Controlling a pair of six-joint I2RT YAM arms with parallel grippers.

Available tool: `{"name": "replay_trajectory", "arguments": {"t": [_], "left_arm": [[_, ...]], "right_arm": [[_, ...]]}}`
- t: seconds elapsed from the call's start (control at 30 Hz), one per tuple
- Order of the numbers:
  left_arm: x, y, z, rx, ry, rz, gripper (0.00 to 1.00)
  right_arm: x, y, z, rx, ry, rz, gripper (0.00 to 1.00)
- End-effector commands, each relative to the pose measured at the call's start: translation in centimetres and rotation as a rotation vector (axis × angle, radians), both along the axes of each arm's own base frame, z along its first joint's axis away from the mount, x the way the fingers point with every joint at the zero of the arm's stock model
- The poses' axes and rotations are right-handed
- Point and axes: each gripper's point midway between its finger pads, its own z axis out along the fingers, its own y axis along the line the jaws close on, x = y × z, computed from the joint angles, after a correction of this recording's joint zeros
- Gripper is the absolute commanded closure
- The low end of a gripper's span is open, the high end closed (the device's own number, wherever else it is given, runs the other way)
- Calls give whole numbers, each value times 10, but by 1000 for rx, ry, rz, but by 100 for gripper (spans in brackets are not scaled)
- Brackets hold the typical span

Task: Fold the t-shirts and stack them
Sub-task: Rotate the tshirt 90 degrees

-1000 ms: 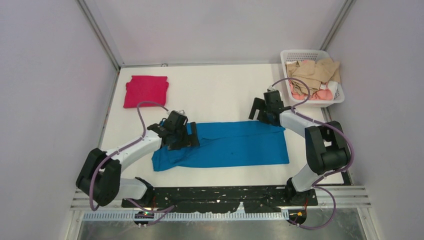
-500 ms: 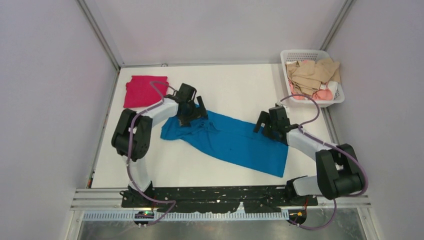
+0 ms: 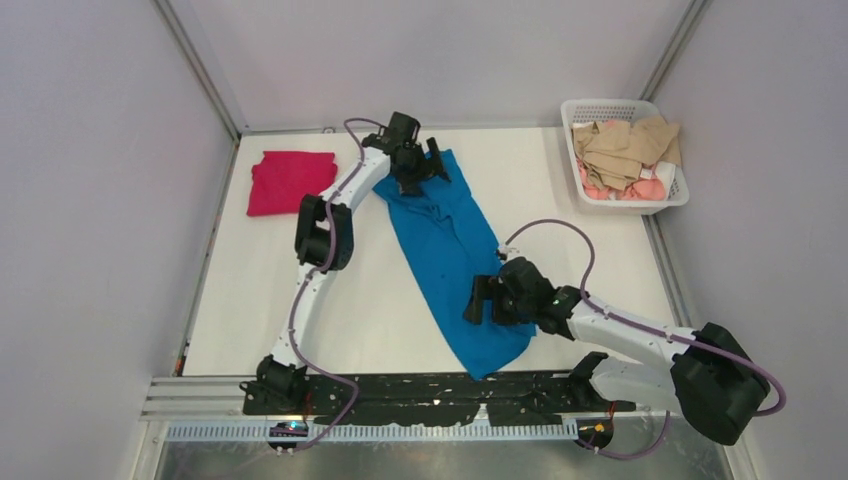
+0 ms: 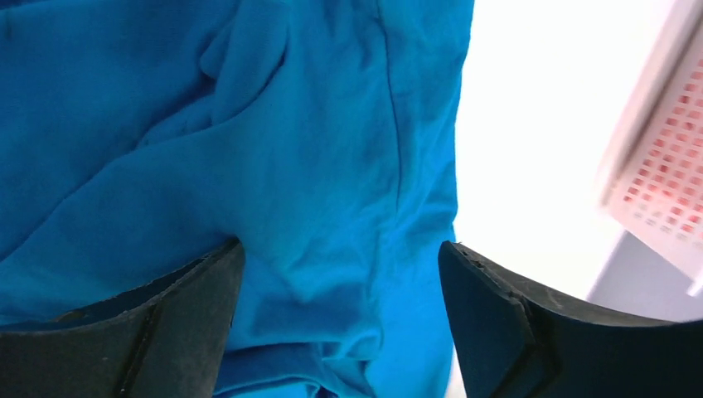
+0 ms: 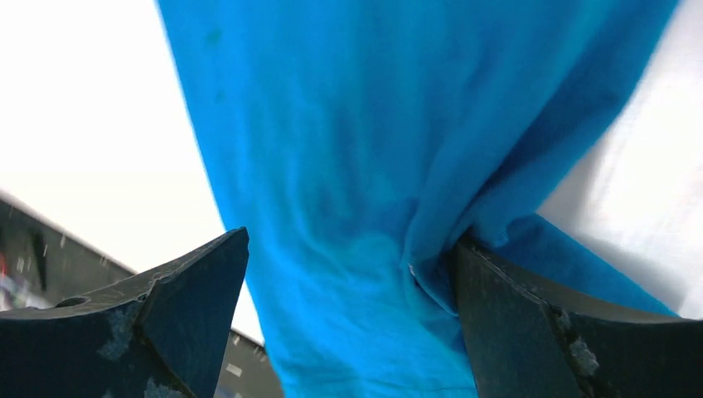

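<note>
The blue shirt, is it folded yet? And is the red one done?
The red shirt looks done: it lies folded at the far left of the table. The blue shirt is on the table, a long strip with the left gripper at its far end and the right gripper near its front end. Left to do: fold it smaller and stack it on the red one.

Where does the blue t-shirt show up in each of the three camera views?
Top external: the blue t-shirt runs diagonally from far centre to the near edge, between both arms.
Left wrist: it fills the left and middle of the picture, with the white basket at right.
Right wrist: it lies down the centre.
Shared landmark: the white table, seen beside the shirt in every view.
</note>
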Motion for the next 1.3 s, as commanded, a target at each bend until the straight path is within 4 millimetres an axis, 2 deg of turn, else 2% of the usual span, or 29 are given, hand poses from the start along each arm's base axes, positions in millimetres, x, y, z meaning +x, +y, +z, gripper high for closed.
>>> {"name": "replay_trajectory", "arguments": {"t": [0.0,0.13,0.2,0.23,0.3,0.33,0.4,0.57,0.6,0.63,0.67,0.7,0.73,0.77,0.8,0.83,0.87,0.9,0.93,0.97,1.0,1.03,1.07,1.1,1.13,1.17,1.2,1.27], "left_arm": [[-15,20,5,-51,80,15,3],[-3,29,19,-6,24,6,0],[6,28,23,-34,-3,-2,0],[10,27,25,-54,-16,-8,0],[14,24,31,-71,-49,-35,0],[16,25,36,-65,-69,-46,0],[19,27,53,-56,-126,-73,0],[8,29,127,-78,-264,-146,0],[4,33,146,-68,-300,-150,0],[-1,38,166,-56,-337,-153,0],[-8,44,179,-40,-361,-155,0],[-16,51,192,-18,-389,-157,0],[-30,60,205,6,-411,-156,1],[-40,70,207,39,-418,-147,0],[-52,81,213,71,-430,-132,0],[-65,92,210,105,-431,-119,0],[-78,104,204,135,-432,-100,0],[-90,116,203,158,-449,-75,0],[-104,128,192,177,-451,-49,1],[-118,140,186,197,-464,-21,0],[-131,152,177,217,-468,16,0],[-145,161,171,227,-489,43,0],[-159,173,162,253,-493,76,0],[-173,185,148,278,-474,110,1],[-187,194,139,290,-462,149,0],[-199,201,129,286,-445,186,0],[-213,205,116,281,-438,195,1],[-226,207,108,260,-455,198,0]], "right_arm": [[-83,28,-20,9,228,264,5],[-117,73,3,105,206,495,5],[-120,86,10,99,168,548,5],[-118,86,10,73,156,545,5],[-100,77,18,-39,99,491,5],[-81,69,21,-109,20,432,5],[-56,58,41,-187,-87,360,5],[-2,52,92,-154,-239,163,5],[6,54,96,-143,-248,164,5],[24,60,110,-83,-262,132,5],[36,62,112,-74,-262,119,5],[59,61,127,-36,-292,62,5],[79,58,127,-37,-302,15,5],[95,61,142,-28,-343,-11,5],[109,63,136,-73,-360,7,5],[125,72,138,-105,-375,15,5],[131,74,135,-160,-384,68,5],[147,88,135,-188,-385,91,5],[152,88,129,-241,-378,122,5],[168,97,124,-281,-378,132,5],[177,102,131,-298,-385,127,5],[182,104,112,-340,-352,137,5],[187,108,113,-352,-346,136,5],[190,110,97,-374,-314,136,5],[191,111,94,-380,-304,129,5],[191,114,80,-389,-277,127,5],[190,117,74,-385,-266,134,5],[185,123,57,-396,-231,149,5]]}}
